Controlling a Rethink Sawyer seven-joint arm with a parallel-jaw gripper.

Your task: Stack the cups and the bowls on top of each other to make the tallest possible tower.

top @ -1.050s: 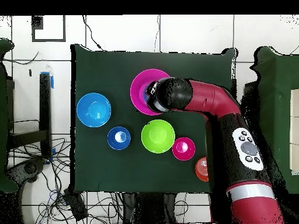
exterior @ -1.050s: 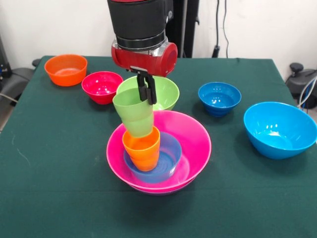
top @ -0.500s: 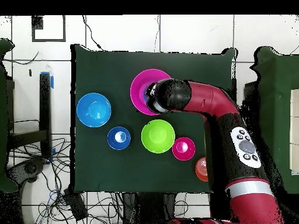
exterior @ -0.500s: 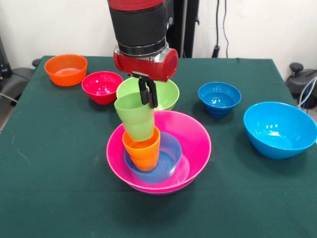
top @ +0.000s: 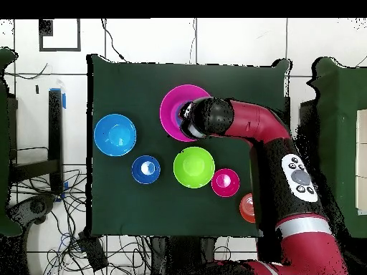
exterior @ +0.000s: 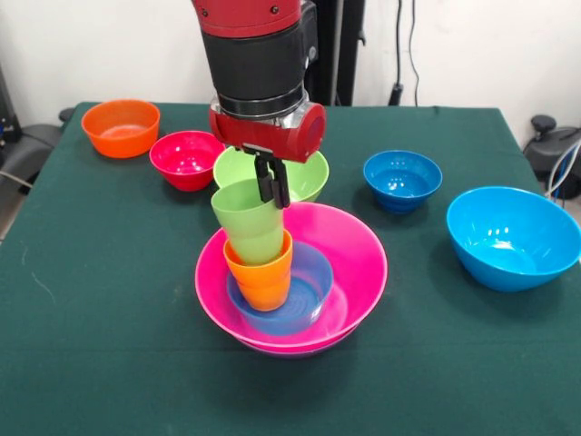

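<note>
Light-green ribbed plastic cup [exterior: 247, 222] sits tilted in the mouth of the orange ribbed plastic cup [exterior: 261, 277], its base inside the orange rim and its top leaning toward the picture's left. The orange cup stands upright in a small light-blue glossy bowl [exterior: 304, 295], which is nested in the wide pink glossy bowl [exterior: 359, 259]; a thin purple rim shows just under the pink bowl's base. This tower stands on the green-clothed bench [exterior: 109, 345], toward the middle in the front view.

The black pincer [exterior: 271, 181] of the red and black arm [exterior: 259, 64] is pinching the green cup's rim, one finger inside the wall and one outside, on the side facing the lime-green bowl. In the overhead view the arm [top: 251, 129] covers the cups, and only the pink bowl [top: 172, 107] and part of the light-blue bowl show beneath its wrist.

Behind the tower, just beside it, stands the lime-green glossy bowl [exterior: 304, 168], partly hidden by the arm. To its left in the front view are a small red glossy bowl [exterior: 186, 156] and, farther toward the bench's corner, a small orange glossy bowl [exterior: 120, 125]. To the right stands a small dark-blue glossy bowl [exterior: 402, 179], and nearer the bench's right edge a large sky-blue glossy bowl [exterior: 513, 236], well apart from the tower. All of these loose bowls stand upright, only the red and lime-green ones touching.
</note>
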